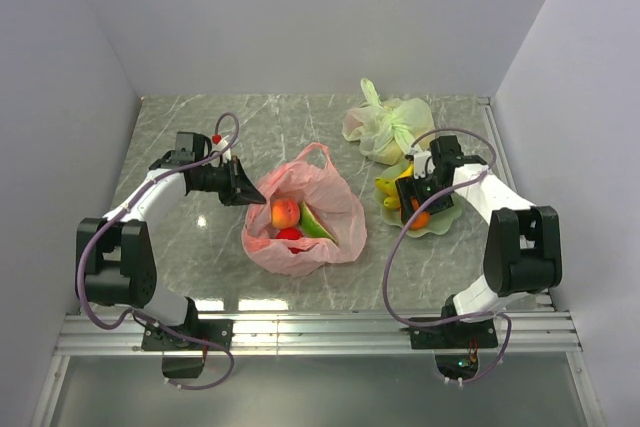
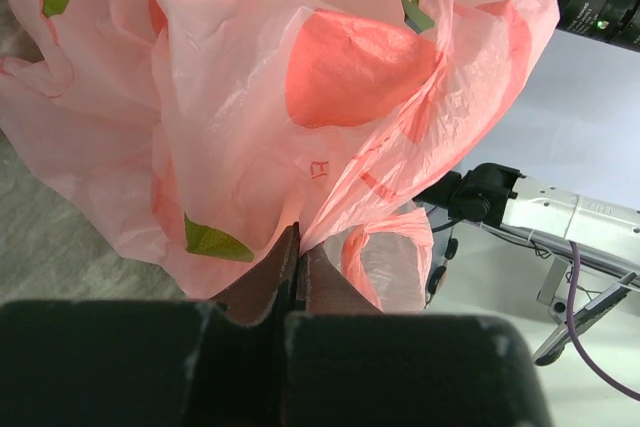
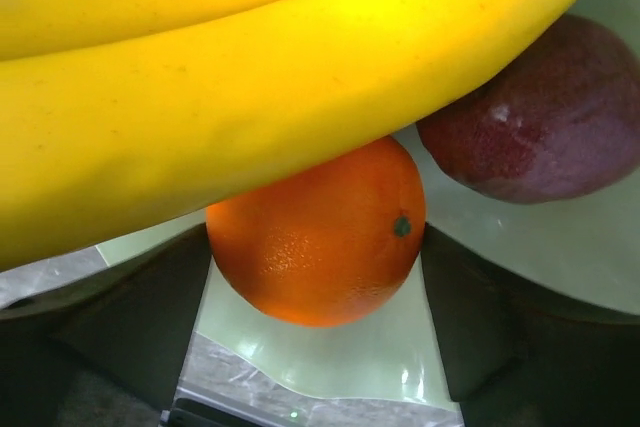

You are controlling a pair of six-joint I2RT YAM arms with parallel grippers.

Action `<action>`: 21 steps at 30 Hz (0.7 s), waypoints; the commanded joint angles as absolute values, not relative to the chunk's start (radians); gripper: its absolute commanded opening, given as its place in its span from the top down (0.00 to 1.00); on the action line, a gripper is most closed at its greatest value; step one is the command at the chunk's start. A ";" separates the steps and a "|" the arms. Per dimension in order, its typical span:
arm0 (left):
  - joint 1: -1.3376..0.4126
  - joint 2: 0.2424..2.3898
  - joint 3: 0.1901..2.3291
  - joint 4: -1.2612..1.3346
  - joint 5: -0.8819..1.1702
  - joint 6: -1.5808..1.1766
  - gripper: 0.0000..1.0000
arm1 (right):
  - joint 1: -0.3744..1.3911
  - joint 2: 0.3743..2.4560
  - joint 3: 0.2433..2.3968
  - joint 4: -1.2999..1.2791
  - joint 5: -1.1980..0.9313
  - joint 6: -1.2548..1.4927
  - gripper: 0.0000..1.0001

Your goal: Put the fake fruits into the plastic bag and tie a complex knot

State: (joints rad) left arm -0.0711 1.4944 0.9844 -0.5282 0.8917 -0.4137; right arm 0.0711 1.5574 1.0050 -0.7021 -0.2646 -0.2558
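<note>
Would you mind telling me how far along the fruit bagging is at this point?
Done: a peach, a small red fruit and a green piece lie in the pink bag. In hand: the left gripper is shut on the bag's edge; the open right gripper straddles the orange on the plate. Left: bananas, a dark red fruit, then the knot.

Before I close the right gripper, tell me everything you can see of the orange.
The orange is round, glossy and plastic-looking, with a pebbled skin and a small dark stem dot. It sits on the pale green plate, tucked under the yellow bananas touching its top, beside a dark red fruit. The open right gripper straddles it; finger contact is unclear.
</note>
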 commanded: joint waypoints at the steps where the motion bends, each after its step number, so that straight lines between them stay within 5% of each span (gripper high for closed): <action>1: -0.067 1.493 1.025 -0.531 0.890 -0.411 0.99 | 0.058 1.533 1.000 -0.712 -0.293 -0.256 0.18; 5: -0.067 1.483 1.020 -0.528 0.888 -0.413 0.99 | 0.029 1.418 1.023 -0.804 -0.304 -0.276 0.36; 13: -0.067 1.492 1.035 -0.535 0.910 -0.410 0.99 | 0.021 1.249 1.244 -1.023 -0.477 -0.339 0.48; 21: -0.066 1.520 1.092 -0.549 0.928 -0.405 0.99 | 0.365 1.325 1.379 -0.876 -0.571 -0.174 0.55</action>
State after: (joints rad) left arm -0.0711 1.5097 1.0512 -0.5488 0.8963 -0.4129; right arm 0.2592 1.2915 1.3350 -0.9623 -0.5194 -0.2646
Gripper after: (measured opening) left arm 0.013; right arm 0.803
